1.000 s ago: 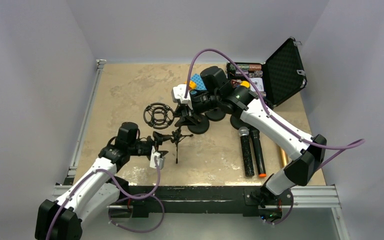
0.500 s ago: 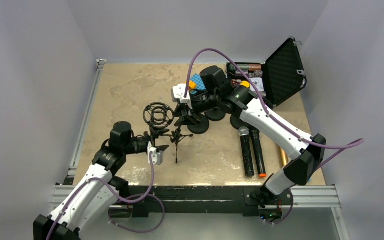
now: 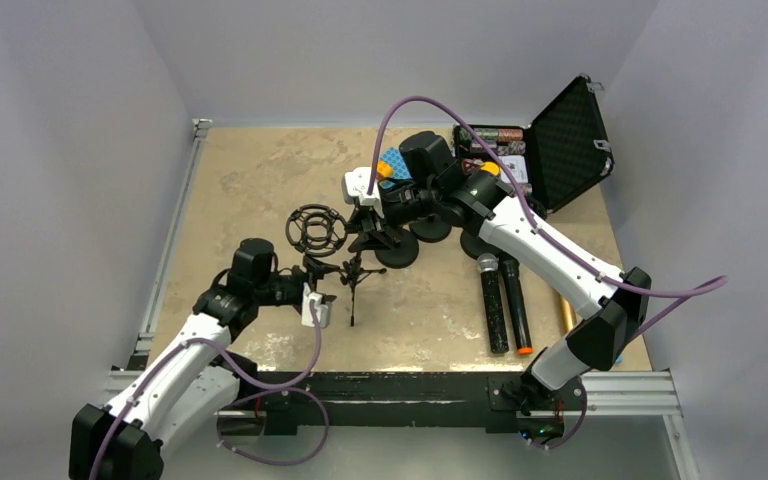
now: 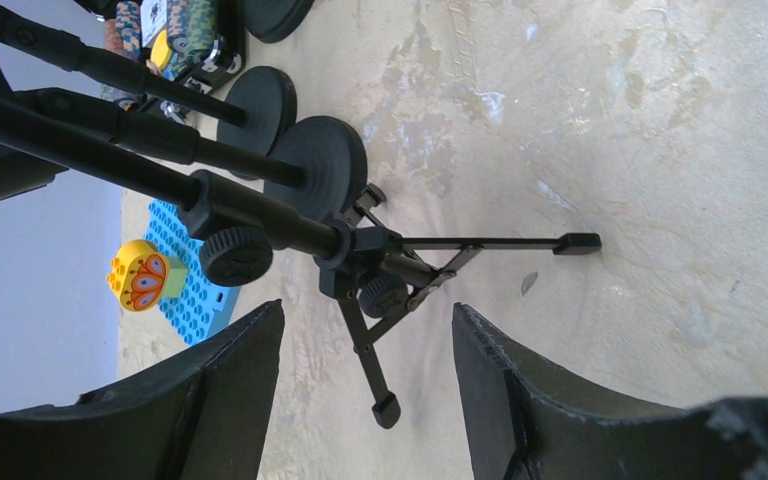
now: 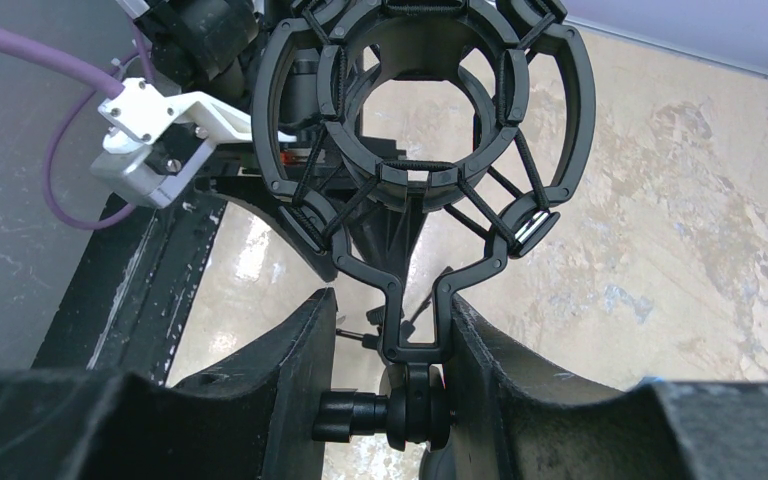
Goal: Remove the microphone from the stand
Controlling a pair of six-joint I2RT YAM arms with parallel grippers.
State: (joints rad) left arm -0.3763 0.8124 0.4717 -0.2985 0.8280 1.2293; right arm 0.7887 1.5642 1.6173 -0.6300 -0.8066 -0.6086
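Note:
The black tripod stand (image 3: 353, 275) stands mid-table, and its shock-mount ring (image 3: 316, 230) is empty. Two black microphones (image 3: 501, 300) lie side by side on the table to the right. My right gripper (image 3: 365, 215) is shut on the mount's yoke and knob joint (image 5: 410, 405), with the empty ring (image 5: 425, 95) just beyond its fingertips (image 5: 392, 300). My left gripper (image 3: 322, 285) is open beside the tripod's base. In the left wrist view its jaws (image 4: 365, 310) stand wide apart, with one tripod leg (image 4: 372, 370) between them, untouched.
Round black stand bases (image 3: 397, 255) with their poles stand behind the tripod and show in the left wrist view (image 4: 317, 160). An open black case (image 3: 565, 140) is at the back right. A blue brick plate (image 4: 185, 290) with a yellow brick (image 4: 140, 277) lies behind. A brass rod (image 3: 566, 315) lies right of the microphones.
My left arm rose a little and stayed at the tripod's base. The right arm and the stand have not moved.

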